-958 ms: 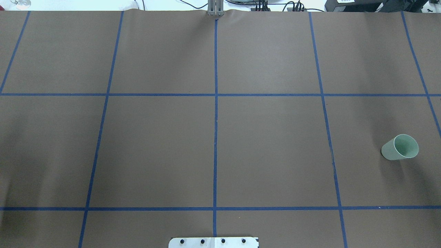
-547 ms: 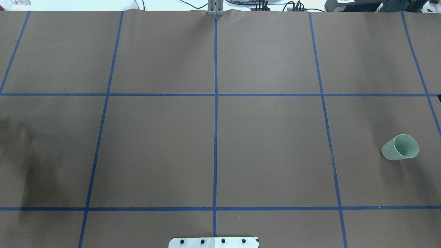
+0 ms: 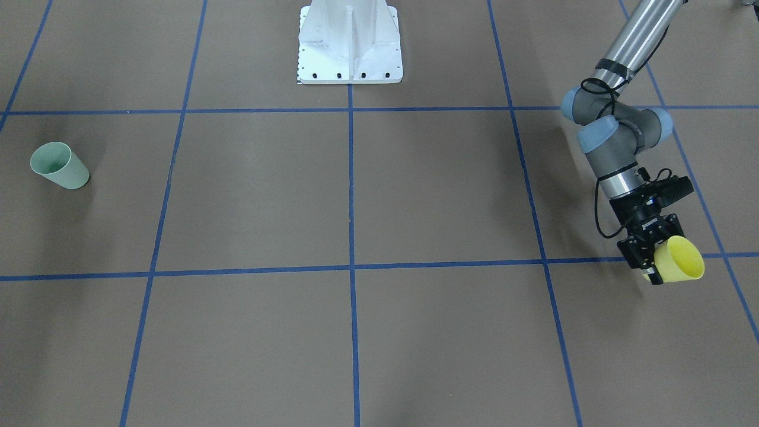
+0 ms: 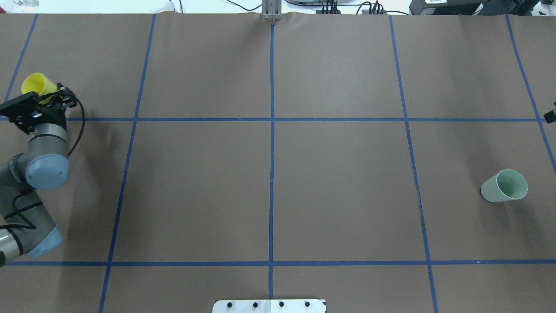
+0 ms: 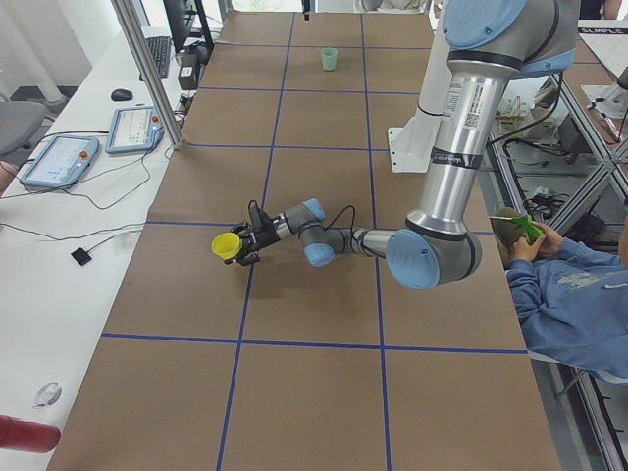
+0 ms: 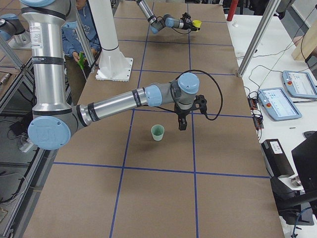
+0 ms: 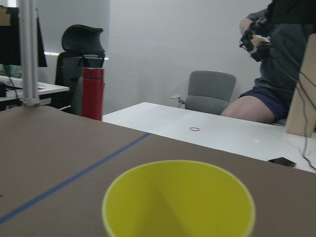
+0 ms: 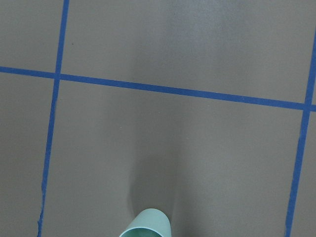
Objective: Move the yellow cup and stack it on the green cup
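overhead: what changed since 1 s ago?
The left tool has come into view at the left edge, gripping the yellow cup; before, only a shadow showed there. The green cup stayed upright at the far right.

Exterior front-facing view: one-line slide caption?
Left gripper holds the yellow cup; green cup stands upright, far across the table.

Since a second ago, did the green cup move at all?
No. The green cup sits in the same spot, just as far right of the blue tape line as before.
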